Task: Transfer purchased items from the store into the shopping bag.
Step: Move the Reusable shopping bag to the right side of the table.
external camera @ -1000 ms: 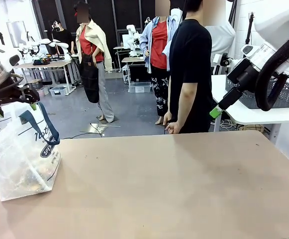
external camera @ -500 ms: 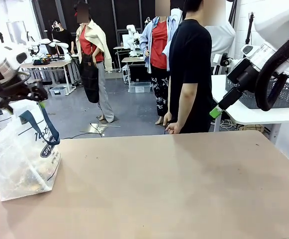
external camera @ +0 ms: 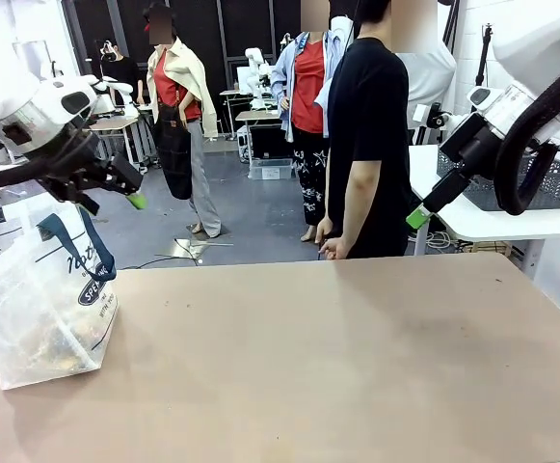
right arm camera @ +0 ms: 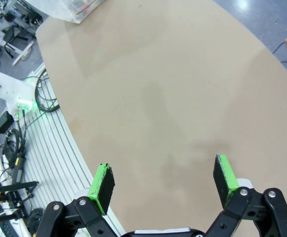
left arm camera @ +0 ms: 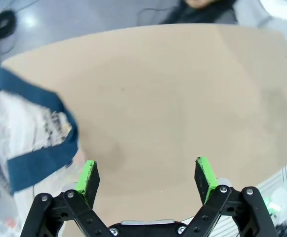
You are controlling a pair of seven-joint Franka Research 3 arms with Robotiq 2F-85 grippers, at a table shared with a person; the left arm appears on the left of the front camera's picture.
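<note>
Bag first: the shopping bag stands at about 9 o'clock on the table, right at the left edge, upright but slumped, its clear plastic wrinkled and sagging. Navy strap handles flop over the near face above the oval logo. Purchased items show dimly as a yellowish-brown clump low in the bag, so the weight sits at the bottom; exact count and type cannot be told. Judged handling: thin film, soft and slippery, no stiffness in the walls, so pinching the wall would likely just bunch or tear it and let the load swing. Load looks light to moderate. Best hold is probably a strap, near the top of its loop, where the webbing is thicker and grips better against green pads; lifting by one strap alone may tip the mouth and spill the goods. Left gripper hangs in the air above and toward 1 o'clock of the bag, apart from it, fingers spread wide with nothing between them; in the left wrist view the left gripper looks down on bare tabletop with the bag's strap off at 9 o'clock. Right gripper is raised at about 2 o'clock, off the table's far right, well apart from the bag; the right wrist view shows its pads wide apart and empty over bare table. Person stands at 12 o'clock beyond the far edge, hand low by the table rim, holding nothing that can be made out.
</note>
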